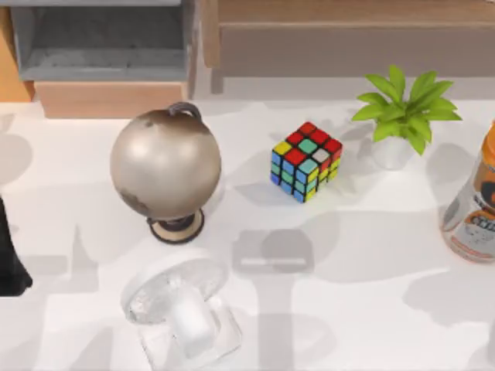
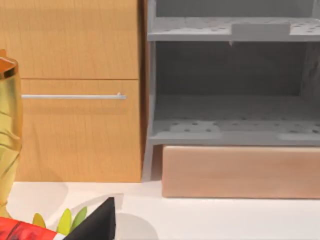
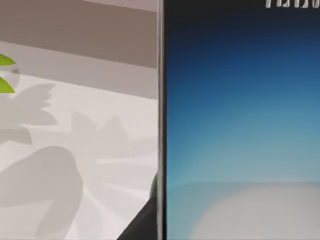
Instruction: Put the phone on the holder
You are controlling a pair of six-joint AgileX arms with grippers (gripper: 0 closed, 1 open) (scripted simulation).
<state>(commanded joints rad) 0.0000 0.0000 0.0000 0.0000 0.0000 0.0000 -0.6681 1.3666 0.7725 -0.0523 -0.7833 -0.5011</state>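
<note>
phone: close against the right wrist camera, cut off at three edges of that view; lettering at the top edge clipped and unreadable.
right arm's fingers: a dark sliver beside the phone's frame, too little to tell how the jaws stand.
left arm: dark shape cut by the top view's left edge; jaws hidden.
holder: base clipped by the top view's lower edge.
bottle: cut by the top view's right edge, label unreadable.
yellow object: cut by the left wrist view's edge, cannot tell what it is.
</note>
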